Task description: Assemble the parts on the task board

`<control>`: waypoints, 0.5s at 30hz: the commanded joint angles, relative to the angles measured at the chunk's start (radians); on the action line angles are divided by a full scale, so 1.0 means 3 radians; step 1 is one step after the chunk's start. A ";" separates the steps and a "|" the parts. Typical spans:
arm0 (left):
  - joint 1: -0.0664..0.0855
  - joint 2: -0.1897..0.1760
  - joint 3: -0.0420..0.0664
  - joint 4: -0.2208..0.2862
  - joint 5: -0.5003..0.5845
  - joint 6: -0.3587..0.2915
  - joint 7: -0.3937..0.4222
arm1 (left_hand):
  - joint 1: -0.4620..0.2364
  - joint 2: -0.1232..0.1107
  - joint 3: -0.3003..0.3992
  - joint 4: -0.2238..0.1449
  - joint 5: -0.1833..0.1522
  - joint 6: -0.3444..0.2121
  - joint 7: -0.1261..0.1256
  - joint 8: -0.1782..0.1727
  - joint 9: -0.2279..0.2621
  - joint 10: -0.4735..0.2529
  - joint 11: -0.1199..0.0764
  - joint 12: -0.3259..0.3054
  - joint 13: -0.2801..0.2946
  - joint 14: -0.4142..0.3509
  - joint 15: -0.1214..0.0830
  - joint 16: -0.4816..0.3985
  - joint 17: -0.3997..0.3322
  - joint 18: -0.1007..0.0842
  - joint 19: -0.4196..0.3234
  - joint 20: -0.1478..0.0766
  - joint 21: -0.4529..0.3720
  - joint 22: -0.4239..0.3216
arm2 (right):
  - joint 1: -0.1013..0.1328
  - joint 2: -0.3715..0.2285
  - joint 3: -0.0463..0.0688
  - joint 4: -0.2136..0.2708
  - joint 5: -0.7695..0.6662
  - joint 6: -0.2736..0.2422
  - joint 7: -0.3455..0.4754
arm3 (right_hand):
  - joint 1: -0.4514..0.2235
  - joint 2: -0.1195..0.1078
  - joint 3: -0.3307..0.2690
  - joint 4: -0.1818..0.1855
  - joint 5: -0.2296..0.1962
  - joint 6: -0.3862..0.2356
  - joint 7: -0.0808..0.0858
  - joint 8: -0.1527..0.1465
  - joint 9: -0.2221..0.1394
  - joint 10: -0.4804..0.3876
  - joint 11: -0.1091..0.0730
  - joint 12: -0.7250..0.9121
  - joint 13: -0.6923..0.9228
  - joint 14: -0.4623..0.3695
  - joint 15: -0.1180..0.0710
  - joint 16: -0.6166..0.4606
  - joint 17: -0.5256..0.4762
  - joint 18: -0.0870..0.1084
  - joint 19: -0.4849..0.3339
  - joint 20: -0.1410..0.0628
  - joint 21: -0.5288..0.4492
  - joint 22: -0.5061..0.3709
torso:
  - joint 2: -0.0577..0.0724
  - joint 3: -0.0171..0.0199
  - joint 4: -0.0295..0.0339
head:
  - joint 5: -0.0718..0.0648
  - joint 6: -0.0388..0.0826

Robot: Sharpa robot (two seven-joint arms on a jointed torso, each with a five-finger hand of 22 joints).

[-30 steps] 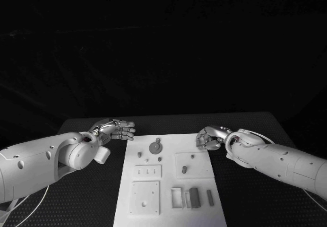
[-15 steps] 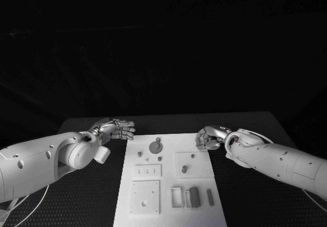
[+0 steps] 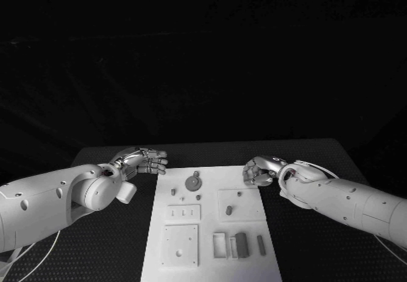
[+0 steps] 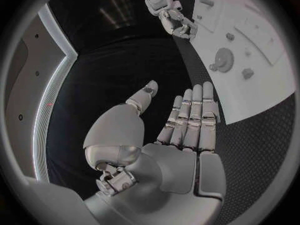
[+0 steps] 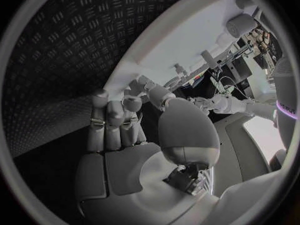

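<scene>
Very little has moved since the earlier frames: my right hand (image 3: pixel 259 172) is still at the near right corner of the far edge of the task board (image 3: pixel 212 258), while my left hand (image 3: pixel 142 160) sits where it was, off the board's far left corner. Nothing on the board has shifted.

The left hand's fingers (image 4: pixel 190 116) lie straight and side by side, thumb apart, holding nothing, over the bare worktop (image 3: pixel 110 235). The right hand's fingers (image 5: pixel 112 116) are curled in loosely at the board's edge; I see nothing between them, though the thumb hides part of the gap.

The parts lie on the board untouched: a round disc-shaped part (image 3: pixel 194 183) near the far end, a small peg (image 3: pixel 174 191) beside it, another peg (image 3: pixel 229 209) on a raised square block, and a dark bar (image 3: pixel 242 245) standing among the slots near my end.

I judge the assembly has not begun. Perhaps the right hand is lining up for a first pick near the far right of the board.
</scene>
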 commanded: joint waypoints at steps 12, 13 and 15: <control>0.0002 0.0000 0.0003 0.0010 -0.0010 0.0048 0.0019 | -0.0018 0.0009 -0.0022 -0.0002 0.0014 0.0014 0.0171 -0.0004 -0.0004 -0.0006 0.0021 -0.0022 -0.0005 0.0019 -0.0001 -0.0025 0.0006 0.0056 0.0020 -0.0006 -0.0017 0.0003 | -0.0016 0.0033 -0.0002 -0.0007 -0.0039 -0.0045 -0.0068 | 0.0020 0.0088 0.0040 -0.0022 0.0008 0.0123 -0.0038 0.0059 0.0049 0.0053 -0.0032 0.0034 0.0004 0.0050 -0.0026 0.0033 0.0010 0.0063 0.0030 -0.0016 0.0042 0.0063 | 0.0000 0.0001 0.0002 | 0.0000 0.0006; 0.0002 0.0000 0.0003 0.0008 -0.0010 0.0050 0.0017 | -0.0018 0.0009 -0.0022 -0.0002 0.0014 0.0014 0.0171 -0.0004 -0.0004 -0.0006 0.0021 -0.0022 -0.0005 0.0019 -0.0001 -0.0025 0.0006 0.0056 0.0020 -0.0006 -0.0018 0.0003 | -0.0017 0.0035 -0.0002 -0.0008 -0.0043 -0.0047 -0.0071 | 0.0019 0.0093 0.0041 -0.0021 0.0008 0.0128 -0.0040 0.0061 0.0052 0.0056 -0.0034 0.0035 0.0004 0.0052 -0.0028 0.0035 0.0010 0.0063 0.0032 -0.0017 0.0044 0.0063 | 0.0000 0.0001 0.0003 | 0.0001 0.0006; 0.0002 -0.0001 0.0003 0.0009 -0.0010 0.0051 0.0015 | -0.0018 0.0009 -0.0022 -0.0002 0.0014 0.0013 0.0171 -0.0004 -0.0004 -0.0006 0.0021 -0.0023 -0.0005 0.0019 -0.0001 -0.0025 0.0006 0.0056 0.0020 -0.0006 -0.0018 0.0003 | -0.0020 0.0035 -0.0002 -0.0008 -0.0045 -0.0044 -0.0070 | 0.0019 0.0102 0.0043 -0.0023 0.0008 0.0136 -0.0043 0.0065 0.0056 0.0060 -0.0037 0.0036 0.0004 0.0056 -0.0030 0.0037 0.0011 0.0063 0.0035 -0.0019 0.0047 0.0064 | 0.0001 0.0001 0.0004 | 0.0003 0.0003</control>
